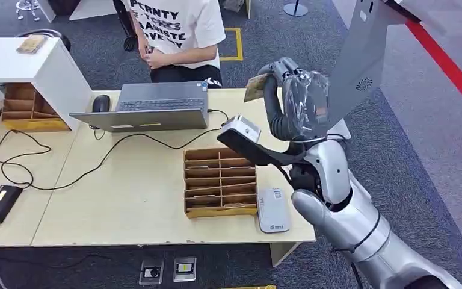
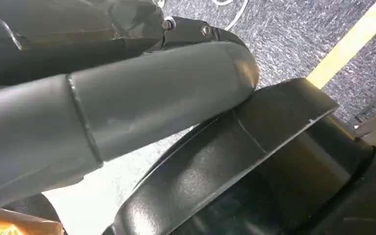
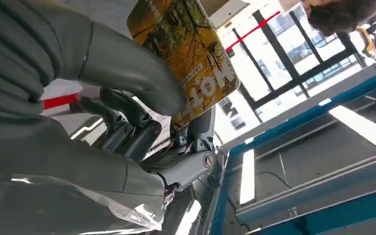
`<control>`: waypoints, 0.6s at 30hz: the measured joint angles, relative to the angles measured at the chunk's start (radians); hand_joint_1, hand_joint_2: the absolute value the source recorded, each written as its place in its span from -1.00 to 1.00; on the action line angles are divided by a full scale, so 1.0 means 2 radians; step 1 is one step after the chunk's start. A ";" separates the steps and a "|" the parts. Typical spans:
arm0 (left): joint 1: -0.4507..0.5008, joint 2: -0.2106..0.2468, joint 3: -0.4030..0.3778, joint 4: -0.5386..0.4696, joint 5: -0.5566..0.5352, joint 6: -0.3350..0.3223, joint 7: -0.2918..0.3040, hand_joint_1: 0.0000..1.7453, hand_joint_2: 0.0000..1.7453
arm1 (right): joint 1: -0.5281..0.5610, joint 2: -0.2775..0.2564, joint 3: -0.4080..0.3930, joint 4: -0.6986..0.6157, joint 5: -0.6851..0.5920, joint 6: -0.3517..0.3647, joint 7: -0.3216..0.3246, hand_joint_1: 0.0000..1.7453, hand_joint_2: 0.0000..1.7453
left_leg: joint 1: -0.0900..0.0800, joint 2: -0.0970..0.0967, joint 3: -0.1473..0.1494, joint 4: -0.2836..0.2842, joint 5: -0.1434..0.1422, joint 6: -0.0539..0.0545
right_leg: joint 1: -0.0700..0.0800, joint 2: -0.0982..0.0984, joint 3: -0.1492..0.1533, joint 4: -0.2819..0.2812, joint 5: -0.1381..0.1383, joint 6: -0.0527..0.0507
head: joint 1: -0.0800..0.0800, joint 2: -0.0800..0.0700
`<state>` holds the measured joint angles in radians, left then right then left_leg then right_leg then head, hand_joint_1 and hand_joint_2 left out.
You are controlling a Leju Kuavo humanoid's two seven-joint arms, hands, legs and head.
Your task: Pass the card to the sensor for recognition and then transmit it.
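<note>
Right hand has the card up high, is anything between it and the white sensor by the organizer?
Nothing visible blocks it: the right hand holds the card above the table, and the sensor lies uncovered beside the organizer.

Light wooden table (image 1: 138,198) bearing 1 open grey laptop (image 1: 150,107) with black mouse (image 1: 101,103) beside it, 1 brown compartmented organiser (image 1: 219,182), 1 white sensor (image 1: 273,211), trailing black cable (image 1: 66,174).
</note>
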<state>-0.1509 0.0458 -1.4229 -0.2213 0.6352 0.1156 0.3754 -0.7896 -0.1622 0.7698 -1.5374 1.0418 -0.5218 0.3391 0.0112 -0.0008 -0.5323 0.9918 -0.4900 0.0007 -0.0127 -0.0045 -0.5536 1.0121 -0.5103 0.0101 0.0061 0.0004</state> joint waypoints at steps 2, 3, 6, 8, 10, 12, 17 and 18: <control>-0.003 0.000 0.000 0.001 -0.005 -0.004 0.000 -1.00 -1.00 | -0.023 0.009 0.001 0.023 0.002 0.000 0.002 1.00 1.00 | 0.000 0.000 0.000 0.000 0.000 0.000 | 0.000 0.000 0.000 0.000 0.000 0.000 | 0.000 0.000; -0.004 0.000 -0.001 0.001 -0.007 -0.006 0.000 -1.00 -1.00 | -0.032 0.012 0.001 0.035 0.005 0.001 0.006 1.00 1.00 | 0.000 -0.001 0.000 0.000 0.000 0.000 | 0.000 -0.001 0.000 0.000 0.000 0.000 | 0.000 0.000; -0.007 0.000 -0.003 0.002 -0.014 -0.014 0.000 -1.00 -1.00 | -0.063 0.021 0.001 0.071 0.014 0.007 0.013 1.00 1.00 | 0.000 -0.001 0.000 0.000 0.001 0.000 | 0.000 -0.001 0.000 0.000 0.000 0.000 | 0.000 0.000; -0.010 0.000 -0.004 0.002 -0.016 -0.017 0.001 -1.00 -1.00 | -0.078 0.025 0.001 0.094 0.018 0.011 0.016 1.00 1.00 | 0.000 -0.001 0.000 0.000 0.001 0.000 | 0.000 -0.001 0.000 0.000 0.000 0.000 | 0.000 0.000; -0.011 0.000 -0.004 0.002 -0.017 -0.020 0.001 -1.00 -1.00 | -0.091 0.031 0.001 0.113 0.024 0.018 0.020 1.00 1.00 | 0.000 -0.001 0.000 0.000 0.001 0.000 | 0.000 -0.001 0.000 0.000 0.000 0.000 | 0.000 0.000; -0.012 0.000 -0.005 0.003 -0.019 -0.023 0.002 -1.00 -1.00 | -0.103 0.035 0.001 0.134 0.029 0.025 0.022 1.00 1.00 | 0.000 -0.001 0.000 0.000 0.001 0.000 | 0.000 -0.001 0.000 0.000 0.000 0.000 | 0.000 0.000; -0.013 0.000 -0.010 0.004 -0.020 -0.025 0.002 -1.00 -1.00 | -0.127 0.045 0.002 0.181 0.033 0.044 0.027 1.00 1.00 | 0.000 -0.001 0.000 0.000 0.001 0.000 | 0.000 -0.001 0.000 0.000 0.000 0.000 | 0.000 0.000; -0.013 0.000 -0.012 0.004 -0.020 -0.026 0.002 -1.00 -1.00 | -0.131 0.047 0.002 0.192 0.033 0.047 0.028 1.00 1.00 | 0.000 -0.001 0.000 0.000 0.001 0.000 | 0.000 -0.001 0.000 0.000 0.000 0.000 | 0.000 0.000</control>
<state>-0.1772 0.0458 -1.4466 -0.2129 0.5959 0.0645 0.3792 -1.0524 -0.0672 0.7744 -1.1539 1.1086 -0.4276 0.3945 0.0112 -0.0029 -0.5329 0.9920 -0.4889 0.0002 -0.0126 -0.0061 -0.5535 1.0122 -0.5103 0.0101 0.0053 0.0004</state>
